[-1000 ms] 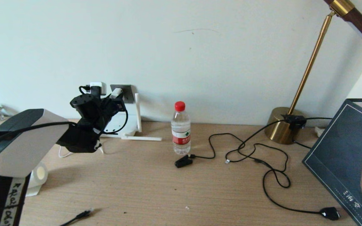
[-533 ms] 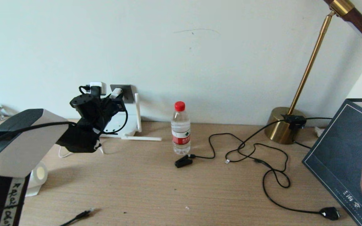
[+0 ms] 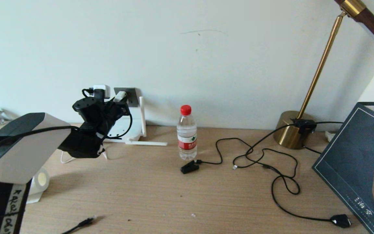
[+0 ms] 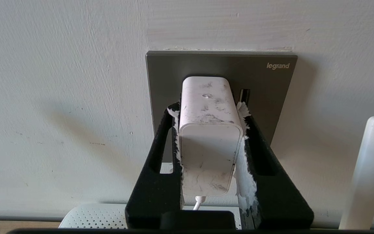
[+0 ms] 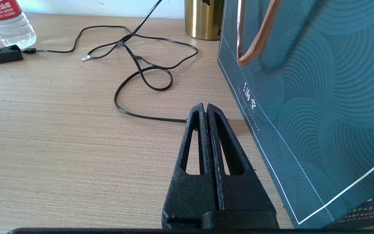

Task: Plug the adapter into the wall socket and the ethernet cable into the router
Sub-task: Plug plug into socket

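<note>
At the far left of the wooden desk [image 3: 161, 195], a white paper roll [image 3: 39, 183] lay beside the left arm's grey housing. The slim connector end of the ethernet cable [image 3: 84, 222] rested on the desk near the front edge, unplugged and well apart from the router [image 3: 127, 130].

The left gripper [image 4: 210, 107] was raised to the wall. Its black fingers [image 4: 161, 152], lined with frayed white padding, were partly closed and clamped on both sides of the adapter [image 4: 210, 143]. The adapter was a smooth, scuffed white block with rounded corners and a thin white cord at its rear. Its front met the wall socket [image 4: 271, 84], a matte dark grey square plate; how deep it was seated could not be told. The router, a flat white perforated box, lay directly below the socket, with its stick antennas standing on either side of the gripper.

Further right stood a clear plastic water bottle [image 3: 187, 136] with a red cap, then a black clip-end cable [image 3: 190, 167] and a looping black lamp cord [image 3: 284, 182] with an inline switch. A brass lamp base [image 3: 289, 131] stood near the wall. A dark teal patterned paper bag [image 5: 320, 97] occupied the far right.

The right gripper [image 5: 205, 109] was parked low over the desk beside the bag, its fingers pressed fully together and holding nothing.
</note>
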